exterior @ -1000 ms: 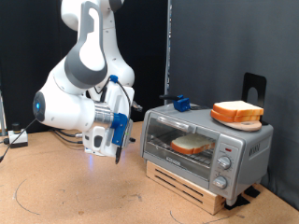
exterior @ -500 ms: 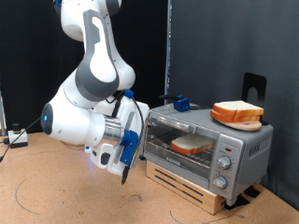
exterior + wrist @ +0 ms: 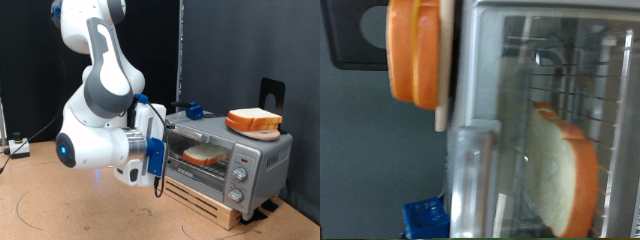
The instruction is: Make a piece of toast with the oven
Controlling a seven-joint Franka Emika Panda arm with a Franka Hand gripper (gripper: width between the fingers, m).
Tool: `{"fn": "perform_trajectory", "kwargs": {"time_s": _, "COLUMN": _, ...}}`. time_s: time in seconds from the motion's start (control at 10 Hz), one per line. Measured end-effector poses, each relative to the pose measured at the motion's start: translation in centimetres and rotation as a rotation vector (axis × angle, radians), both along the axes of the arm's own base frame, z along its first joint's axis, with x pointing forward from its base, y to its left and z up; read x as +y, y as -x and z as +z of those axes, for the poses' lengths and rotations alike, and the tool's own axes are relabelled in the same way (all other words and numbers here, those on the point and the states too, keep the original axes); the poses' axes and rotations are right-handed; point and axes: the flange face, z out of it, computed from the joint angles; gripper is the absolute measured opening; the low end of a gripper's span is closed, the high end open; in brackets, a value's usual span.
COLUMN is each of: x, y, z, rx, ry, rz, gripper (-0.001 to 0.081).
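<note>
The oven (image 3: 262, 157) stands on a wooden base at the exterior view's right, its glass door shut. The piece of toast (image 3: 205, 155) lies on the wire rack inside, behind the glass. My gripper (image 3: 158, 178) hangs just in front of the door's left end, level with the oven and very close to it. In the wrist view the oven (image 3: 490, 60) fills the right-hand part of the picture, with its grey bar handle (image 3: 470, 180) close up and the piece of toast (image 3: 565, 170) behind the glass. My fingers do not show there.
A thicker pile of bread (image 3: 253, 121) lies on the oven's roof and also shows in the wrist view (image 3: 415, 50). A small blue object (image 3: 193, 110) sits on the roof's back left. Round knobs (image 3: 240, 176) are at the oven's right. Cables lie at the far left.
My arm has swung to the exterior view's right and lower, bringing the gripper from well left of the oven to just in front of its door.
</note>
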Motion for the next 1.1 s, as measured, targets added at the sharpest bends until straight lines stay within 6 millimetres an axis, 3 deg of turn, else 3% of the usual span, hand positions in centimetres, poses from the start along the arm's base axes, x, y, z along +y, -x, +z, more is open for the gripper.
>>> {"fn": "perform_trajectory", "kwargs": {"time_s": 0.3, "x": 1.0, "y": -3.2, "z": -1.5, "rx": -0.010, "ry": 0.077, "rz": -0.019, "gripper": 0.0807}}
{"fn": "perform_trajectory", "kwargs": {"time_s": 0.6, "x": 1.7, "y": -3.2, "z": -0.5, "rx": -0.048, "ry": -0.046, "rz": 0.018, "gripper": 0.0807}}
{"fn": "perform_trajectory", "kwargs": {"time_s": 0.8, "x": 2.4, "y": -4.7, "z": -0.5, "rx": -0.126, "ry": -0.071, "rz": 0.033, "gripper": 0.0807}}
{"fn": "perform_trajectory", "kwargs": {"time_s": 1.1, "x": 3.6, "y": -6.9, "z": -3.4, "rx": -0.136, "ry": -0.035, "rz": 0.028, "gripper": 0.0807}}
